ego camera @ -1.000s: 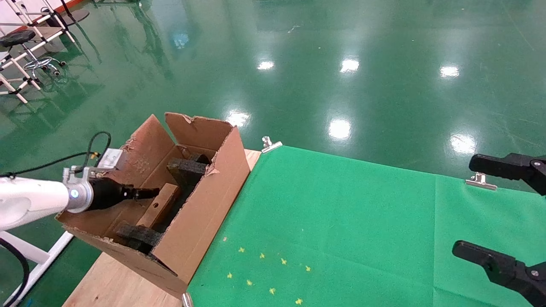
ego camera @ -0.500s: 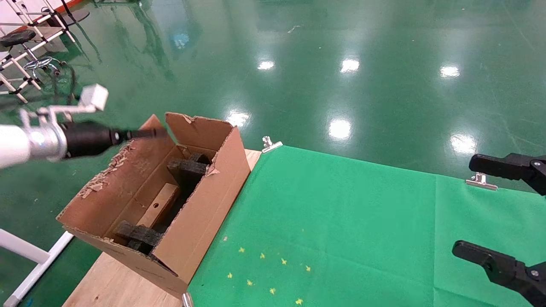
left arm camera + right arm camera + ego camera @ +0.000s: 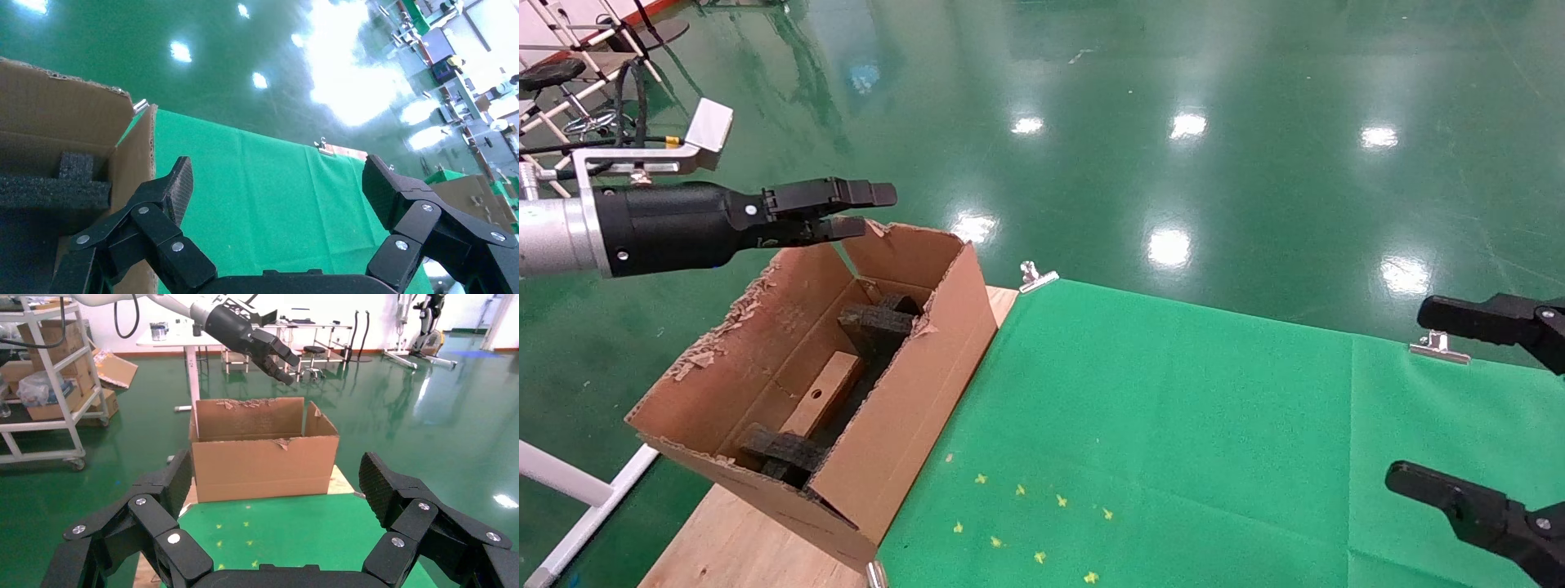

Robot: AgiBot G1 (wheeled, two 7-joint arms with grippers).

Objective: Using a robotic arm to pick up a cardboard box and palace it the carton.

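Basically done: carton [image 3: 878,425] sitting at the desk's [image 3: 723,547] left end, flaps up, foam inserts [image 3: 874,322] wedging the cardboard box [image 3: 823,394] snug on its floor. Left gripper [image 3: 858,210] hovering above the back flap, spread wide, empty. Right gripper [image 3: 1459,408] parked off right, also spread.

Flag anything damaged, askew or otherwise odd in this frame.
The carton's upright flaps are ragged and shredded, worst along the left flap. The carton sits skewed on the table's wooden edge, its near-left corner looking to hang past it. The cardboard box lies tilted among black foam inserts. The left gripper hangs open and empty above.
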